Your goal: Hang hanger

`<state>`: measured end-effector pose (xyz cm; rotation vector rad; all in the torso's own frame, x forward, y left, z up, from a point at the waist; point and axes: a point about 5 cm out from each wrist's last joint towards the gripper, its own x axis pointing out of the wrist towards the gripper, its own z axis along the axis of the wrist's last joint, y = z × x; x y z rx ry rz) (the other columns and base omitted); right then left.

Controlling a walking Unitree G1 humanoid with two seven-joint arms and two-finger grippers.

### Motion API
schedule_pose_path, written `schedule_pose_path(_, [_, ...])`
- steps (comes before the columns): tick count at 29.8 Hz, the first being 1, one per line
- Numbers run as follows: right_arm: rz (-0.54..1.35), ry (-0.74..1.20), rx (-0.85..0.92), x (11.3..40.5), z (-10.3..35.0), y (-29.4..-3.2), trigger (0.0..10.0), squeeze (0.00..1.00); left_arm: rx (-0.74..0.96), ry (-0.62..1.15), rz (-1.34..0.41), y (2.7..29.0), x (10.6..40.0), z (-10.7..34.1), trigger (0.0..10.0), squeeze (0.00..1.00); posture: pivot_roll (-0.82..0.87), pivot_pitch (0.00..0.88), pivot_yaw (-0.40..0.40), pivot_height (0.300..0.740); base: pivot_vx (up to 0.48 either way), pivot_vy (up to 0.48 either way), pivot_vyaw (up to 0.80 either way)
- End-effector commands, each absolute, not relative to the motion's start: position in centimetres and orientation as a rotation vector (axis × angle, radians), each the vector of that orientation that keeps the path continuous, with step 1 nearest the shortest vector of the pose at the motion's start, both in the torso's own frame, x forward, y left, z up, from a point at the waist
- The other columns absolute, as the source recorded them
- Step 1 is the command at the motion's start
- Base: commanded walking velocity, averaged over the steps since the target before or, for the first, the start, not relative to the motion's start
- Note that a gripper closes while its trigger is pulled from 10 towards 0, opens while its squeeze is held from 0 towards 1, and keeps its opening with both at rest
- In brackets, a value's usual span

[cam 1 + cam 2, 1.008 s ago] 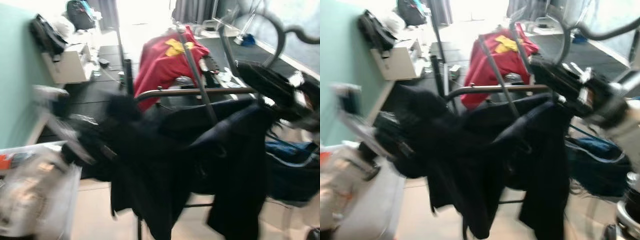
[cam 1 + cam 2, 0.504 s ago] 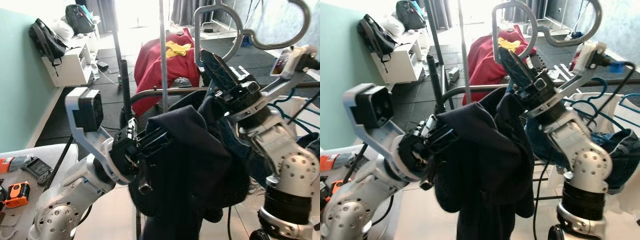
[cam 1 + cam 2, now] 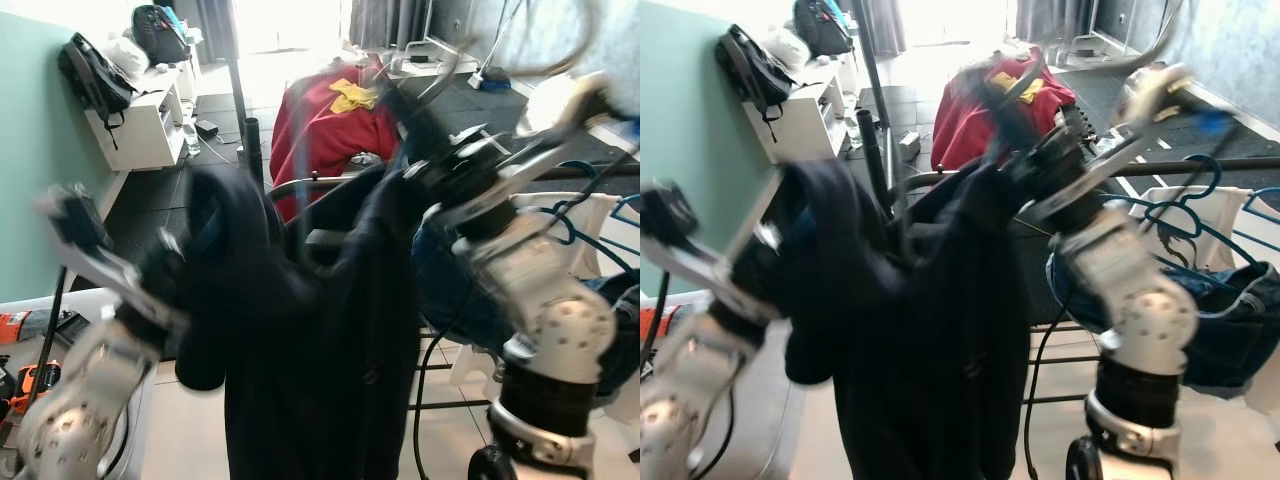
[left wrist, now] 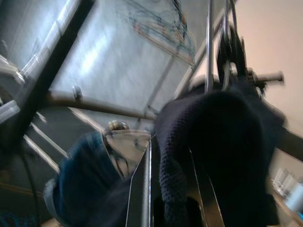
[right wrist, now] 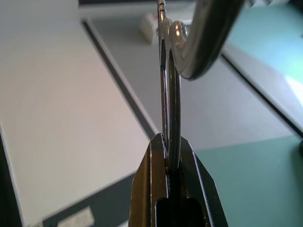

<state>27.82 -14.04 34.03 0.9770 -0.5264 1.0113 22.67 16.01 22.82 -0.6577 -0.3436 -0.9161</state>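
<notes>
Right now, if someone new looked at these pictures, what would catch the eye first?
First, the big dark garment hanging in the middle, held up between both arms. The right end effector is shut on the metal hanger hook above it, and the left end effector grips the garment's shoulder. Behind them, a red cloth draped over something beyond the drying rack stands out.

Teal wall [image 3: 30, 150], white shelf [image 3: 140, 135], dark floor mats [image 3: 170, 190]
</notes>
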Motion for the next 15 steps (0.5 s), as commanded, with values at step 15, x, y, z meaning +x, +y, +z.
schedule_pose_path(15, [0.969, -0.667, 0.961, 28.4, 36.7, -16.2, 0.0, 0.0, -0.728, 0.187, -1.444, 12.4, 13.8, 16.3, 0.0, 0.0, -0.16, 0.038, 0.049, 0.736, 0.0, 0.0, 0.0])
